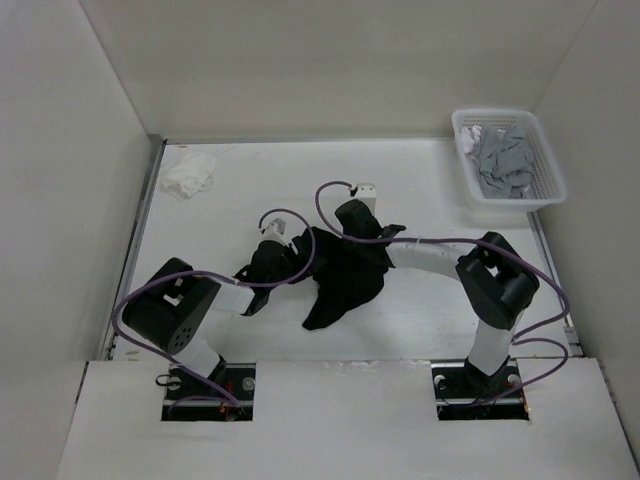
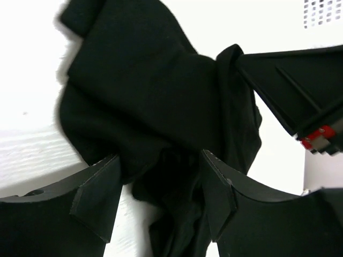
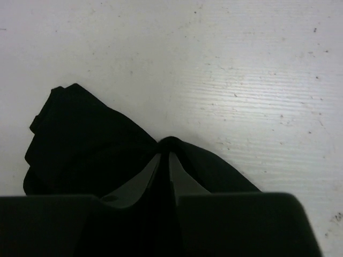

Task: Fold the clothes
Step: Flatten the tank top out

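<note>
The right gripper (image 3: pixel 166 158) is closed, its jaws pinched together on a raised ridge of the black shirt (image 3: pixel 91 139); treat this as the anchoring grip. The left gripper (image 2: pixel 161 166) has its jaws apart. A hanging bunch of the shirt lies between its two fingers (image 2: pixel 99 195) but is not clamped. In the overhead view, the shirt sits crumpled near the middle of the table (image 1: pixel 430 185), between the two wrists. Its long axis runs diagonally from the far end, under the right gripper, toward the near left. The left gripper is against the shirt's left flank, and the loose near tail is closer to the left arm. The likely next move is to close the left jaws, then pull away from the right grip to spread the cloth. Only the wrist views show jaw state; the overhead view hides both sets of fingertips. The overhead view shows the basket (image 1: pixel 548 172) of grey garments (image 1: pixel 500 160) at far right and the white cloth (image 1: pixel 188 175) at far left, both well apart from the shirt.
</note>
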Controlling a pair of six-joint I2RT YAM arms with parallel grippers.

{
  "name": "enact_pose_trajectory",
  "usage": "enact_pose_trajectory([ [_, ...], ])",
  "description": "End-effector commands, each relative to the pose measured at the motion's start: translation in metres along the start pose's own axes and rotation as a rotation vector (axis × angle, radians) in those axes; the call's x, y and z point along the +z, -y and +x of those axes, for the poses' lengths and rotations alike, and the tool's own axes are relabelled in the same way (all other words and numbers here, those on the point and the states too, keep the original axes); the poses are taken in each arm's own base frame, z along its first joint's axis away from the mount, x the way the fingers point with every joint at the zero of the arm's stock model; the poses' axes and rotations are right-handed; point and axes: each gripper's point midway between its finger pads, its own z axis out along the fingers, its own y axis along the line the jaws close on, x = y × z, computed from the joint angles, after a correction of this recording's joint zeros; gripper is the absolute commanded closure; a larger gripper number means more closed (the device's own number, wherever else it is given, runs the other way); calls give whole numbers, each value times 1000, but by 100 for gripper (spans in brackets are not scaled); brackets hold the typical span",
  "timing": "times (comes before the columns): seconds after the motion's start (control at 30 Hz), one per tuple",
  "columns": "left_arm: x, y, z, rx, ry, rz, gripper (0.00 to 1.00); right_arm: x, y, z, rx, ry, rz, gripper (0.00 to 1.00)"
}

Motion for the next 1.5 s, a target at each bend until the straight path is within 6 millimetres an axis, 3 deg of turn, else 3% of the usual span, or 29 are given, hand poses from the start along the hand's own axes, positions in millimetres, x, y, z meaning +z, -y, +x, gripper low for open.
enact_pose_trajectory([
  [0.0,4,-6,11,-28,-38,-18,44,-8,3,-26,41,51,-5,60],
  [0.07,3,-10,12,-28,-28,-26,44,-2,4,-20,20,33,3,49],
  [0.2,6,-12,13,-34,-27,-34,49,8,-11,-3,66,-25,-72,51],
  [0.23,8,-13,12,-24,-16,-40,58,8,-14,-10,91,-5,-91,83],
  [0.37,10,-6,8,-7,-2,-21,75,-6,-12,-28,119,61,-105,98],
  [0.4,12,0,0,-8,22,-11,86,-27,-3,-48,138,152,-92,100],
  [0.47,17,10,-14,-20,52,6,90,-65,4,-63,147,238,-100,100],
  [0.5,19,16,-24,-24,77,18,91,-70,4,-64,150,245,-105,100],
  [0.6,31,34,-55,-30,162,30,94,-138,13,-62,196,316,-222,100],
  [0.63,33,35,-59,-31,169,29,94,-148,14,-59,198,320,-244,100],
  [0.73,42,45,-85,-51,218,42,96,-196,14,-32,198,299,-378,100],
  [0.77,46,48,-98,-60,243,47,96,-216,9,-4,189,228,-465,99],
  [0.87,57,51,-133,-67,302,40,96,-238,1,54,158,35,-576,98],
  [0.9,61,52,-146,-69,319,34,97,-245,-1,86,146,-78,-604,98],
  [0.93,64,54,-161,-72,339,31,97,-249,-2,116,121,-178,-611,98],
  [0.97,65,55,-172,-73,355,30,97,-251,-2,129,106,-221,-615,98],
  [1.0,66,61,-201,-79,406,33,97,-254,1,159,62,-313,-596,98],
  [1.07,63,73,-230,-87,453,51,97,-257,4,180,27,-382,-560,99],
  [1.2,53,115,-269,-17,485,85,92,-250,7,179,31,-366,-516,99],
  [1.27,56,123,-269,51,461,63,81,-240,13,173,39,-343,-478,95],
  [1.33,61,114,-261,89,424,12,65,-234,13,166,50,-320,-468,86],
  [1.4,56,93,-250,92,407,-45,52,-227,14,156,56,-280,-460,68],
  [1.47,43,68,-234,88,410,-110,48,-216,13,127,85,-179,-444,55],
])
